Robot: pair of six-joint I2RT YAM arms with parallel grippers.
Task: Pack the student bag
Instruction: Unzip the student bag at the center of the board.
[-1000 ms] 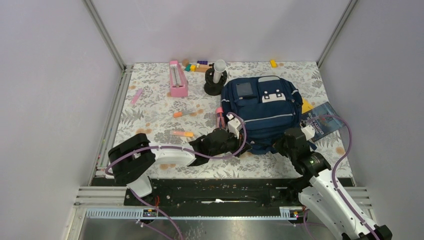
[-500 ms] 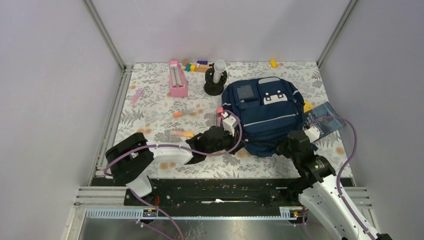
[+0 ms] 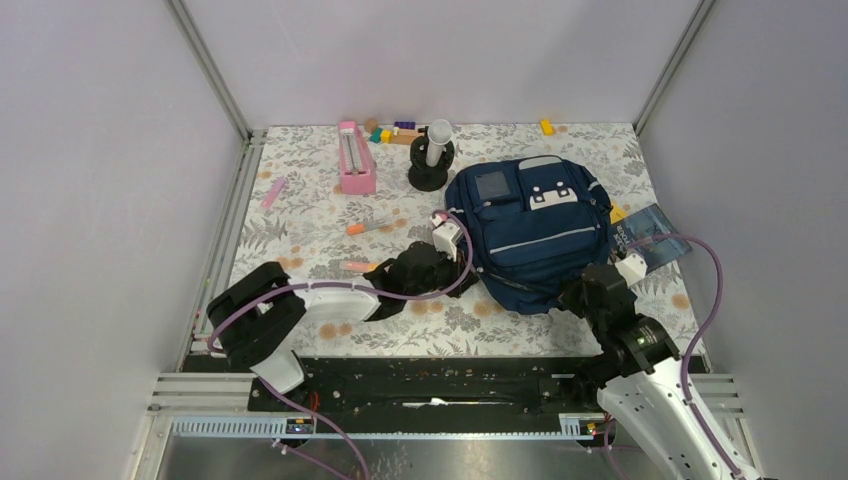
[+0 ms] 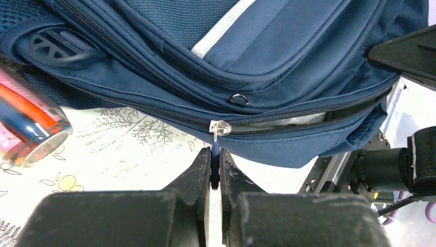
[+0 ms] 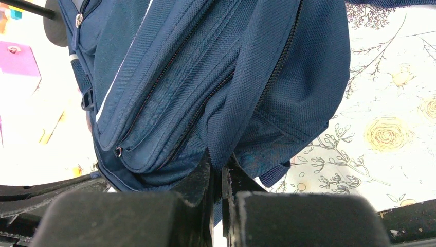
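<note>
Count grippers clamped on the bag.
2. The left gripper pinches the zipper pull on the bag's near edge; the right gripper pinches a fabric fold at its right near corner.

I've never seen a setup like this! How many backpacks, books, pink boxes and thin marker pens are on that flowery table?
Backpack: 1
Book: 1
Pink box: 1
Thin marker pens: 3
Total: 6
</note>
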